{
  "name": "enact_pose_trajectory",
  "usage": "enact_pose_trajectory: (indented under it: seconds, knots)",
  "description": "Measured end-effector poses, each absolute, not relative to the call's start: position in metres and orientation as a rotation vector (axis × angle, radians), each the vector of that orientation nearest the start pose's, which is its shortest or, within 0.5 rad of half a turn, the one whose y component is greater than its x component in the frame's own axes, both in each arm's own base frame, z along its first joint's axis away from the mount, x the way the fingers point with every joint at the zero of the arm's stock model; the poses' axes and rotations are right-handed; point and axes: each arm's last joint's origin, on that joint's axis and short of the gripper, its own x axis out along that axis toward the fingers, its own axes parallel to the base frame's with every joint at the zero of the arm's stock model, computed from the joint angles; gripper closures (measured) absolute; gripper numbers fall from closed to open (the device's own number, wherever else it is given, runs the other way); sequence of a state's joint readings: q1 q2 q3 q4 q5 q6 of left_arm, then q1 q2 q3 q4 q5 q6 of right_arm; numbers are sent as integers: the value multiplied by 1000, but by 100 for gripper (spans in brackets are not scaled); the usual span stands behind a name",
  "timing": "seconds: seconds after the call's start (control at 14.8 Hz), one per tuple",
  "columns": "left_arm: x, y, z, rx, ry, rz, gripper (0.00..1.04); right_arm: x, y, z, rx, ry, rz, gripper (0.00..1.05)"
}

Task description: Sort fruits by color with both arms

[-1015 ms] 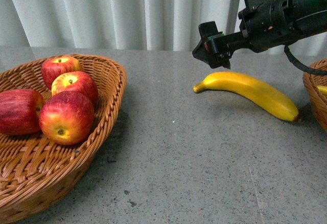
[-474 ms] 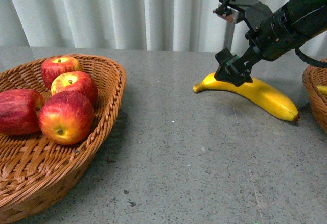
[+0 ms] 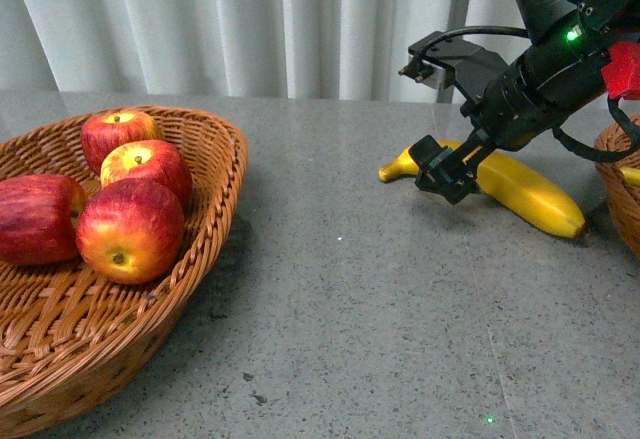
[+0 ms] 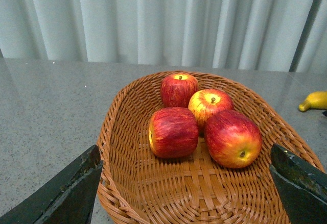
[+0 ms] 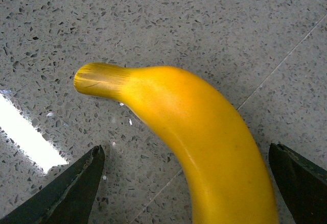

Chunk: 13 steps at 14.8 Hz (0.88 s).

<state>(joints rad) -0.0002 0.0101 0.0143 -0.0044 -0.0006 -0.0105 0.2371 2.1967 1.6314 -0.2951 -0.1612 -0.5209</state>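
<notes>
Hanging over a smooth curved yellow banana [image 3: 520,187], the right gripper [image 3: 447,170] has its black jaws spread wide to either side of the fruit's middle without touching it. That banana lies on the speckled grey stone table [image 3: 380,299] at about two o'clock. Four glossy red apples [image 3: 128,229] sit clustered in a woven wicker basket [image 3: 215,174] at nine o'clock. Facing them, the left gripper [image 4: 186,193] is spread wide and empty. A second basket's rim [image 3: 615,184] shows at three o'clock.
</notes>
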Motion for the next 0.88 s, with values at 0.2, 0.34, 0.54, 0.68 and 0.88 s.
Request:
enact_pose_trajectory:
  seconds: [0.2, 0.34, 0.54, 0.68, 0.88]
  knots:
    - [97, 0, 167, -10, 0, 0, 7, 460, 121, 158, -523, 750, 598, 30]
    - [97, 0, 167, -10, 0, 0, 7, 459, 122, 155, -524, 749, 604, 52]
    - [97, 0, 167, -10, 0, 0, 7, 463, 124, 166, -391, 668, 621, 68]
    - [97, 0, 167, -10, 0, 0, 7, 463, 116, 194, -253, 574, 633, 69]
    - [97, 0, 167, -10, 0, 0, 7, 453, 84, 239, -45, 413, 653, 69]
